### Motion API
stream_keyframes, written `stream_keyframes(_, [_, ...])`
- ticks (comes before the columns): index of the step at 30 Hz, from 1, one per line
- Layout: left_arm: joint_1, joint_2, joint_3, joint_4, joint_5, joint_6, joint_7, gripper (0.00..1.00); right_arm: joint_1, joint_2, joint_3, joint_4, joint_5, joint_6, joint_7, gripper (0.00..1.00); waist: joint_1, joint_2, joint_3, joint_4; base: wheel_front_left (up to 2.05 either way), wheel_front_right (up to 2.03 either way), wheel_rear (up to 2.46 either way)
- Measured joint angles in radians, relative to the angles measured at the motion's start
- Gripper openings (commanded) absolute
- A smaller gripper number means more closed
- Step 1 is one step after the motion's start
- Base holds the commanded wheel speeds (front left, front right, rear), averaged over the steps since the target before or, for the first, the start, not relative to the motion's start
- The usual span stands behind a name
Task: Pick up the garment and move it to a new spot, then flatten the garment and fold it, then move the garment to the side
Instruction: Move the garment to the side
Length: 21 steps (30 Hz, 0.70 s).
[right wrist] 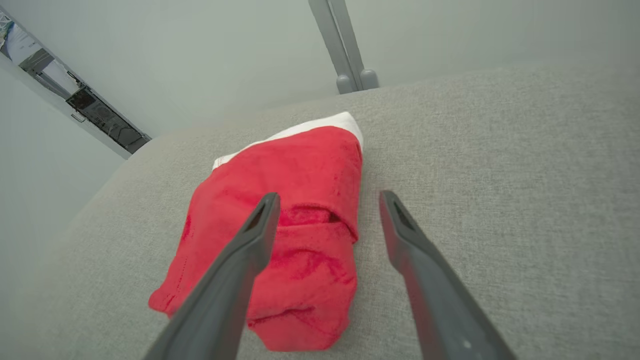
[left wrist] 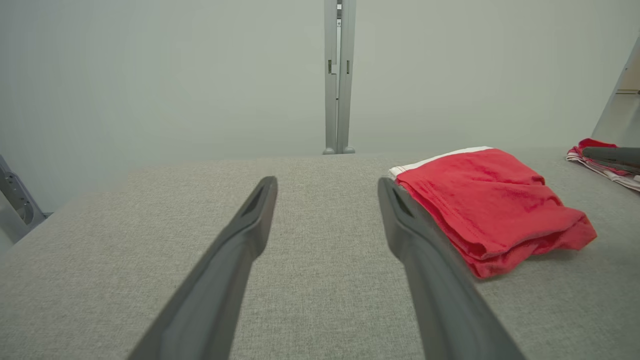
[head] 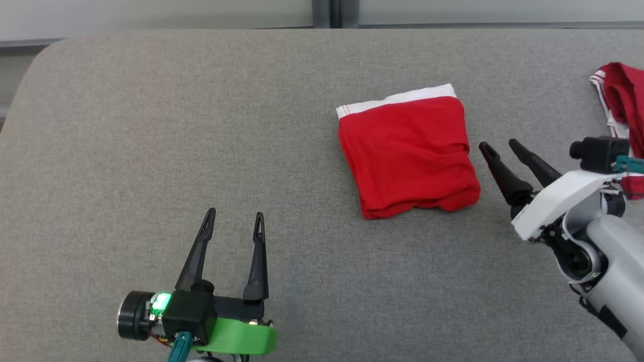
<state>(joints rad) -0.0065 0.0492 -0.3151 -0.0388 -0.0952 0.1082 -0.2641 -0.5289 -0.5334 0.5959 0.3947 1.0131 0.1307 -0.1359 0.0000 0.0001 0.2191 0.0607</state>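
Head view: left gripper (head: 235,213) at lower left, jaws apart, pointing up; right gripper (head: 498,144) at right, jaws apart, angled up-left.

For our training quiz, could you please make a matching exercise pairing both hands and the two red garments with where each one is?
1. left hand
2. right hand
3. folded garment
4. crumpled garment

A. far right edge of the table
B. open, just right of the folded garment
C. open, near left, away from any cloth
D. right of centre, white band at its far side

Pairs: 1-C, 2-B, 3-D, 4-A
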Motion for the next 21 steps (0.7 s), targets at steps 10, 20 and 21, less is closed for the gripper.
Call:
stream_keyframes(10, [-0.070,0.000,-0.047,-0.007,-0.015,0.017,0.000,1.00,-0.112,-0.143,0.049,-0.039,0.369,0.000,0.214,1.00,0.0000,0.0000,0.121,0.054,0.00,0.00,0.00])
stream_keyframes(20, [-0.096,0.000,-0.062,-0.003,-0.011,0.029,0.000,1.00,-0.145,-0.148,0.137,-0.027,0.402,0.000,0.210,0.00,0.0001,0.0000,0.181,0.096,0.00,0.00,0.00])
stream_keyframes(21, [-0.098,0.000,-0.063,-0.003,-0.010,0.029,0.000,1.00,-0.150,-0.151,0.145,-0.030,0.401,0.000,0.199,0.00,0.0001,0.0000,0.182,0.095,0.00,0.00,0.00])
